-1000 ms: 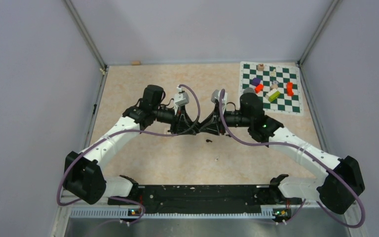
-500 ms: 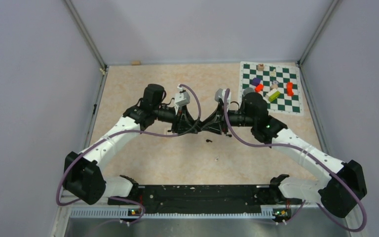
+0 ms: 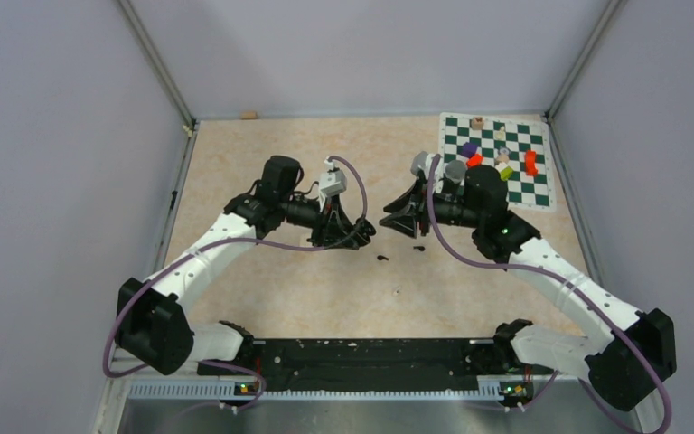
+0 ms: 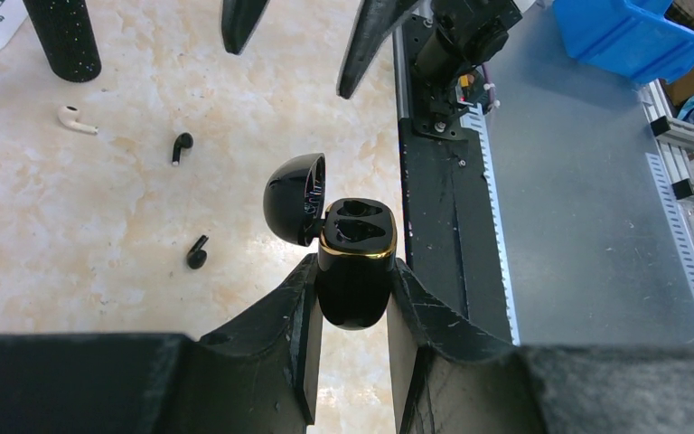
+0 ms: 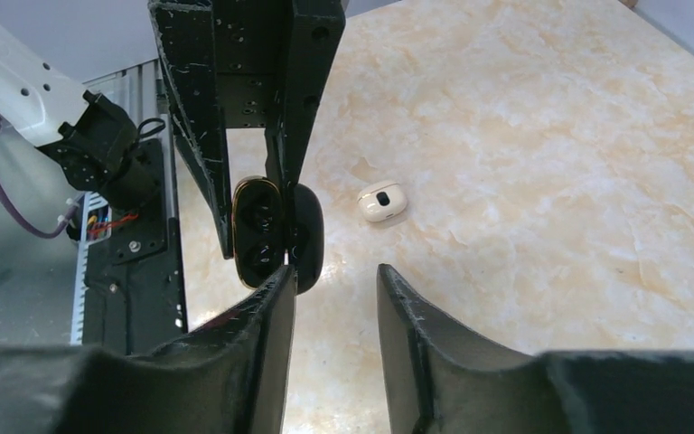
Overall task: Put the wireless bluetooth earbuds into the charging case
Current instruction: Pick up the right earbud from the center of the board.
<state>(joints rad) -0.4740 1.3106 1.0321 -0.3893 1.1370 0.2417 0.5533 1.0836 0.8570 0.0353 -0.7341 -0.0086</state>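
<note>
My left gripper point(image 4: 354, 264) is shut on a black charging case point(image 4: 354, 271) with a gold rim. Its lid point(image 4: 294, 197) is open and both sockets look empty. In the top view the left gripper point(image 3: 364, 231) is at table centre. My right gripper point(image 5: 334, 280) is open and empty, just right of the case point(image 5: 260, 231), and apart from it in the top view point(image 3: 389, 217). Two black earbuds point(image 4: 181, 145) point(image 4: 198, 253) and one whitish earbud point(image 4: 77, 119) lie loose on the table. The black ones also show in the top view point(image 3: 382, 258) point(image 3: 417, 247).
A whitish closed case point(image 5: 382, 201) lies on the table beyond the left gripper. A green chessboard mat point(image 3: 497, 185) with coloured blocks point(image 3: 530, 162) is at the back right. A dark speckled cylinder point(image 4: 63, 36) stands near the whitish earbud. The black base rail point(image 3: 361, 354) runs along the near edge.
My right arm has pulled back to the right, away from the left gripper and the case where the two met. The left arm has stayed put with the case.
</note>
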